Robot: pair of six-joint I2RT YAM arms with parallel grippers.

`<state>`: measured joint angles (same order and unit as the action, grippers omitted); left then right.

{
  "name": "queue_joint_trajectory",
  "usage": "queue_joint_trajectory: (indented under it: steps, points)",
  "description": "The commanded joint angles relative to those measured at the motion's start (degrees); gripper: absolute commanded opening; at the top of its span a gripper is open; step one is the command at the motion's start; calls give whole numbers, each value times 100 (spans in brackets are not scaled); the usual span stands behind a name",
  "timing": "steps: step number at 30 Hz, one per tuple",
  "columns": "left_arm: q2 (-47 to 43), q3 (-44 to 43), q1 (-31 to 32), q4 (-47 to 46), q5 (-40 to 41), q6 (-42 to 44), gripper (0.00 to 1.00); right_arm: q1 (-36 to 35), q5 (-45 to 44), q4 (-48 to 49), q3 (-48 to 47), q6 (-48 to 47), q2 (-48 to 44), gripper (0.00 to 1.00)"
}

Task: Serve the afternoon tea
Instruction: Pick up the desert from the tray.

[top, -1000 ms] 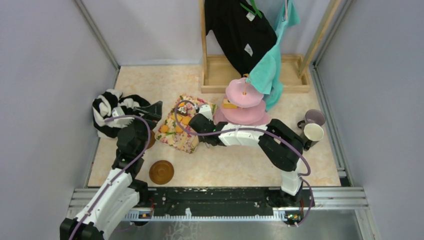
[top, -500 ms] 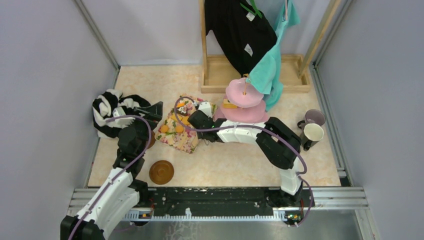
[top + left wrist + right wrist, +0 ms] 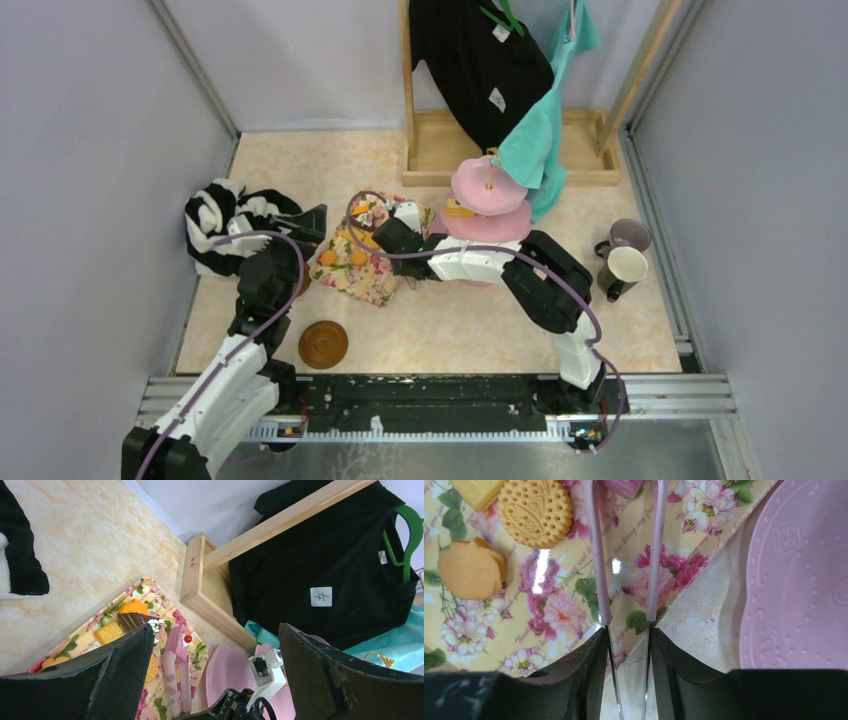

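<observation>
My right gripper (image 3: 626,645) is shut on pink tongs (image 3: 596,555), whose two arms reach out over the floral cloth (image 3: 554,615). The tong tips flank a pink cake slice (image 3: 177,637) with a red cherry. A round biscuit (image 3: 535,511), an orange pastry (image 3: 470,569) and a yellow square (image 3: 476,490) lie on the cloth beside the tongs. The pink cake stand (image 3: 487,205) rises just right of the cloth, with one pastry on its middle tier. My left gripper (image 3: 216,630) hangs open and empty, left of the cloth. A brown saucer (image 3: 323,343) lies near the front.
A lilac mug (image 3: 628,236) and a cream mug (image 3: 626,267) stand at the right edge. The striped garment (image 3: 215,215) is heaped at the left wall. A wooden rack (image 3: 440,145) with hanging black and teal clothes fills the back.
My right gripper has crept a little toward the back left over the cloth with the tongs. The left arm has stayed put.
</observation>
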<state>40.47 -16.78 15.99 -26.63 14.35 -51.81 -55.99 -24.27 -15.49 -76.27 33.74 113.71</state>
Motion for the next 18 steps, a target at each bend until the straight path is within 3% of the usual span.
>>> queue_joint_trajectory:
  steps: [1,18]
  points:
    - [22,69,16,-255,41,-3,99,109,-47,98,-313,115,142,37]
    - [154,60,18,-416,59,5,99,182,-21,-90,-700,167,393,40]
